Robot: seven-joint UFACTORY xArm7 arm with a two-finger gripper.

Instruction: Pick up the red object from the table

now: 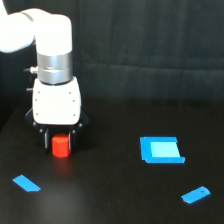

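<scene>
No legible text, no labels, no brand marks, no numbers, no signs on any surface in the exterior view, white arm housing plain, blue flat pieces unmarked

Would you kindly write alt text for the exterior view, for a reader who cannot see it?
A white robot arm's gripper hangs directly over a small red object on a black table, its fingers mostly hidden. Three flat blue pieces lie scattered around.

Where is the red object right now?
In the exterior view's left half, the red object sits directly under the gripper, between its fingers, with a blue strip nearer the camera.
</scene>
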